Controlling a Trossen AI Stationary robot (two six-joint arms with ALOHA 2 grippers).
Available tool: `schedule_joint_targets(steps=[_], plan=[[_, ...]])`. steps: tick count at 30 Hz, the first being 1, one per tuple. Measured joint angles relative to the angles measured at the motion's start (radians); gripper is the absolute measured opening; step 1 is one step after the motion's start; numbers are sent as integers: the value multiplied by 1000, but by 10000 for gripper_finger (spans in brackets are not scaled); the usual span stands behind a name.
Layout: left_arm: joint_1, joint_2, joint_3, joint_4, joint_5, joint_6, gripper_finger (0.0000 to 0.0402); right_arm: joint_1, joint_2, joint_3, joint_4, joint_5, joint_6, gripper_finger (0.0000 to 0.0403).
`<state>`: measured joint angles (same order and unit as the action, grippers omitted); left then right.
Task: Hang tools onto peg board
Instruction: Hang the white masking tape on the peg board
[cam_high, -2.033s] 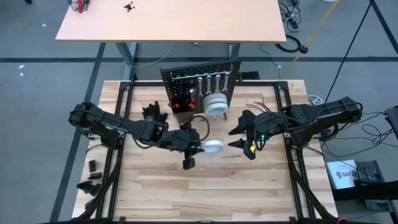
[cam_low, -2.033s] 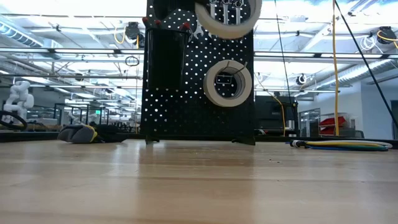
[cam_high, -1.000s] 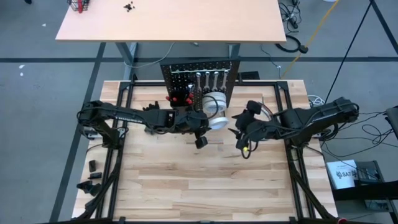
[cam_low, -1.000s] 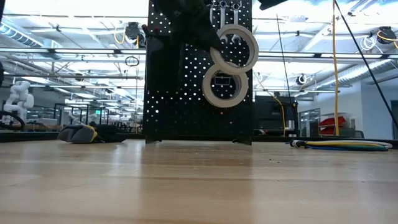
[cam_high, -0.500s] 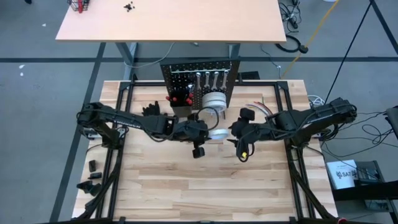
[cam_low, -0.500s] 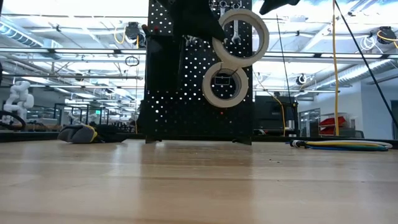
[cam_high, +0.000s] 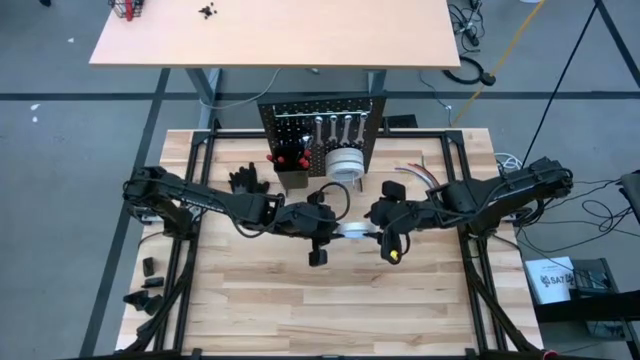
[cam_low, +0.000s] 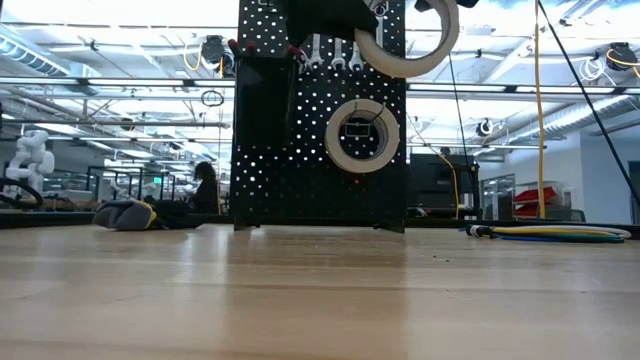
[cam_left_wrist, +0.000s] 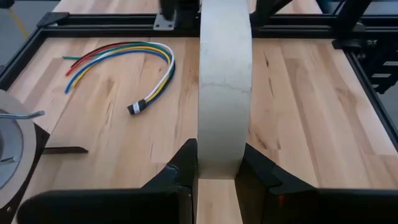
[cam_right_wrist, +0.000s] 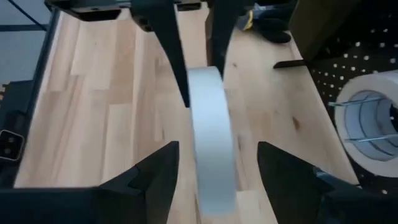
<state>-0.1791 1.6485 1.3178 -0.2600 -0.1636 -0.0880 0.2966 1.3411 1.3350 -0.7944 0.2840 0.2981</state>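
The white ring-shaped tape roll (cam_left_wrist: 224, 93) is being held up in the air by the left gripper (cam_left_wrist: 216, 180), whose jaws are clamped on its rim. It is being moved toward the right gripper, in front of the upright black peg board with small holes (cam_high: 322, 128). The right gripper (cam_right_wrist: 216, 165) is being brought around the roll, its jaws wide apart on either side. A hand-over is probably being tried. Another white tape roll (cam_low: 361, 134) is already hanging on the board.
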Motion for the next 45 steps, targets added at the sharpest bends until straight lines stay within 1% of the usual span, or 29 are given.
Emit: schedule_joint_targets(steps=[2,4,9,10,12,14,15,18,21,23,25,27,30,32,34,39,41,43,45], plan=[[0,0,0,-1,0,-1,62,6,0,0,0,-6,8,196],[0,0,0,-1,2,-3,62,13,0,0,-2,-6,8,171],[-6,0,0,8,8,-7,62,33,0,0,-3,-1,6,72],[-8,0,0,14,16,-6,62,34,0,0,-3,-3,5,61],[-13,0,0,28,35,-8,62,35,2,0,-3,-3,16,61],[-18,0,-1,32,34,-12,65,35,2,0,-3,-7,28,61],[-19,0,-1,30,31,-12,77,35,2,0,-4,-6,34,61],[-24,0,0,17,22,-60,129,40,4,0,-17,-1,49,61],[-24,-3,1,-75,22,-90,166,39,5,0,-60,10,53,61],[-24,-3,1,-163,18,-113,175,39,5,0,-88,29,53,61],[-25,-3,1,-251,0,-158,178,39,5,-1,-142,71,50,61],[-27,-3,1,-327,-6,-188,179,38,5,-1,-178,90,37,61],[-41,-3,1,-377,-24,-219,180,19,1,-23,-132,79,-10,61],[-68,-10,1,-396,-66,-219,181,-1,-8,-60,-96,44,-36,61],[-102,-28,1,-418,-141,-220,181,-26,-34,-117,-30,0,-45,61],[-210,-134,1,-521,-418,-254,182,-84,-129,-267,157,-79,-33,61],[-248,-175,1,-543,-504,-272,182,-99,-166,-303,215,-82,-48,61],[-275,-211,1,-550,-542,-273,182,-116,-199,-330,271,-77,-95,61],[-285,-239,1,-551,-547,-274,182,-145,-224,-362,315,-82,-134,61]])
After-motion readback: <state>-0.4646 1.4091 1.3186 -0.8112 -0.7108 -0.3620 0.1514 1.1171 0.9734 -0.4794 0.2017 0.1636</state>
